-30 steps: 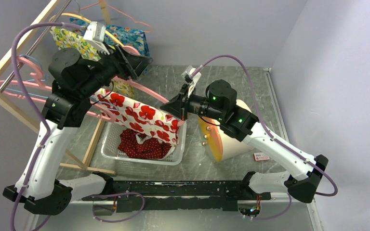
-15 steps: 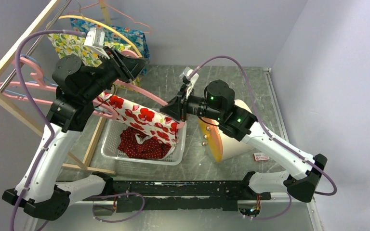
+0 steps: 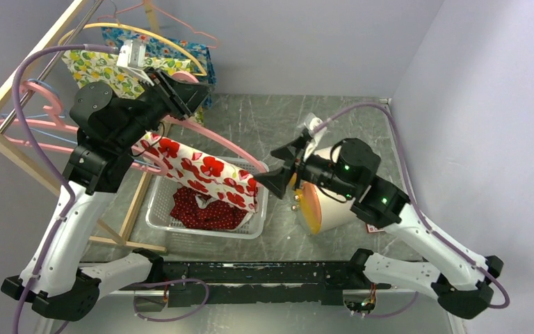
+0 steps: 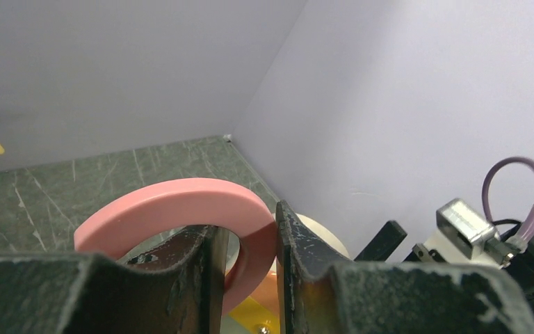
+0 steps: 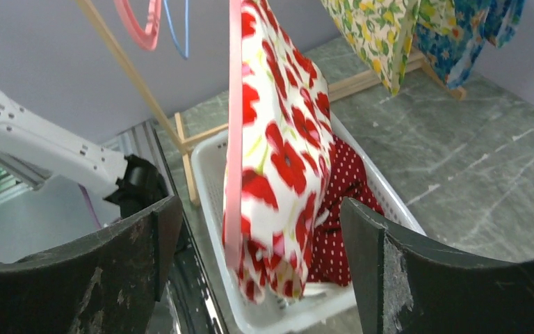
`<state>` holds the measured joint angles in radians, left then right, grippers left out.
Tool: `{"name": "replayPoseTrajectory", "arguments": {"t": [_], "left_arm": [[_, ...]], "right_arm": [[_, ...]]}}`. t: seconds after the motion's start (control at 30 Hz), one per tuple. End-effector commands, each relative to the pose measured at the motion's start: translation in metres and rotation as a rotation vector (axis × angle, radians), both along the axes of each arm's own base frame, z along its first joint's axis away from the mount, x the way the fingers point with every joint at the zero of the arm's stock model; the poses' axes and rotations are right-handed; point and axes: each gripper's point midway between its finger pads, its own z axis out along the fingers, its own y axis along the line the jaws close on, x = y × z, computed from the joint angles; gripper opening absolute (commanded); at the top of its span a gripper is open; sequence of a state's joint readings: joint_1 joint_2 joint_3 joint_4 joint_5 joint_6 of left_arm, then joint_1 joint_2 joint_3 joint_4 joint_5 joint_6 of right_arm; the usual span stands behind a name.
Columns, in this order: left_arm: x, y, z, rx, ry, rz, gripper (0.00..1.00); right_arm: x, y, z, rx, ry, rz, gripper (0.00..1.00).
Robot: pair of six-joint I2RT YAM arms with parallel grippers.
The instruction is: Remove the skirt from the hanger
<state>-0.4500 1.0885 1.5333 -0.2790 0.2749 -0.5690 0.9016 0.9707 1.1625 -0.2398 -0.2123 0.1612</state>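
The skirt [image 3: 208, 170], white with red poppies, hangs from a pink hanger [image 3: 231, 147] held at a slant above the basket. My left gripper [image 3: 192, 98] is shut on the hanger's curved pink hook [image 4: 181, 202], which sits pinched between its dark fingers [image 4: 299, 243]. My right gripper [image 3: 274, 179] is open and holds nothing, a short way right of the skirt's lower end. In the right wrist view the skirt [image 5: 285, 160] and the hanger's arm [image 5: 235, 139] hang in front of the wide-apart jaws, clear of both.
A white basket [image 3: 201, 229] below the skirt holds a red polka-dot garment [image 3: 205, 209]. A wooden rack [image 3: 14, 149] at the left carries spare pink hangers [image 3: 42, 104] and floral garments [image 3: 111, 62]. An orange and white cone-shaped object [image 3: 320, 205] lies under the right arm.
My right gripper has opened, let go of the skirt's lower end and drawn back to the right. The left gripper closed on the hanger's hook and stays there.
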Motion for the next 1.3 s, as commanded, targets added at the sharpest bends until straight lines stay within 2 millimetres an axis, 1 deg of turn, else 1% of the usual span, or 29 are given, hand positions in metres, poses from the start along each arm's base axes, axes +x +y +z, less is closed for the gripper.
{"name": "replayPoseTrajectory", "arguments": {"t": [0.0,0.1,0.13,0.17,0.23,0.33,0.43,0.53,0.67,0.77,0.87,0.97,1.03,1.13,1.27], "left_arm": [[-0.027,0.009,0.056,-0.07,-0.153,-0.021,0.07],[-0.038,0.01,0.069,-0.094,-0.182,-0.041,0.07],[-0.041,0.011,0.073,-0.096,-0.191,-0.047,0.07],[-0.045,0.011,0.078,-0.1,-0.203,-0.056,0.07],[-0.052,0.013,0.087,-0.116,-0.221,-0.065,0.07],[-0.059,0.013,0.097,-0.139,-0.24,-0.083,0.07],[-0.064,0.012,0.106,-0.148,-0.253,-0.105,0.07],[-0.068,0.011,0.112,-0.159,-0.262,-0.12,0.07],[-0.071,0.012,0.116,-0.168,-0.266,-0.13,0.07],[-0.073,0.013,0.118,-0.17,-0.268,-0.128,0.07],[-0.073,0.014,0.118,-0.168,-0.266,-0.121,0.07],[-0.073,0.014,0.116,-0.169,-0.262,-0.123,0.07],[-0.074,0.014,0.116,-0.171,-0.263,-0.125,0.07],[-0.075,0.014,0.115,-0.173,-0.261,-0.129,0.07],[-0.077,0.016,0.116,-0.173,-0.264,-0.122,0.07]], "right_arm": [[-0.012,-0.025,-0.015,-0.02,-0.022,-0.029,0.87],[-0.018,-0.041,-0.016,0.007,-0.033,-0.06,0.89],[-0.019,-0.047,-0.014,0.019,-0.043,-0.077,0.89],[-0.019,-0.051,-0.023,0.011,-0.04,-0.091,0.9],[-0.018,-0.058,-0.029,0.019,-0.053,-0.117,0.93],[-0.016,-0.059,-0.039,0.018,-0.065,-0.131,0.95],[-0.018,-0.047,-0.053,-0.001,-0.056,-0.076,0.95],[-0.021,-0.031,-0.072,-0.006,-0.03,-0.007,0.96],[-0.034,-0.006,-0.094,-0.014,0.022,0.133,0.96],[-0.042,0.003,-0.106,-0.019,0.047,0.208,0.96],[-0.048,0.007,-0.116,-0.012,0.06,0.248,0.97],[-0.053,0.008,-0.122,-0.003,0.07,0.274,0.97],[-0.052,0.007,-0.125,0.009,0.075,0.263,0.98],[-0.052,0.009,-0.12,0.043,0.076,0.263,0.98],[-0.059,0.014,-0.119,0.068,0.093,0.31,0.98]]}}
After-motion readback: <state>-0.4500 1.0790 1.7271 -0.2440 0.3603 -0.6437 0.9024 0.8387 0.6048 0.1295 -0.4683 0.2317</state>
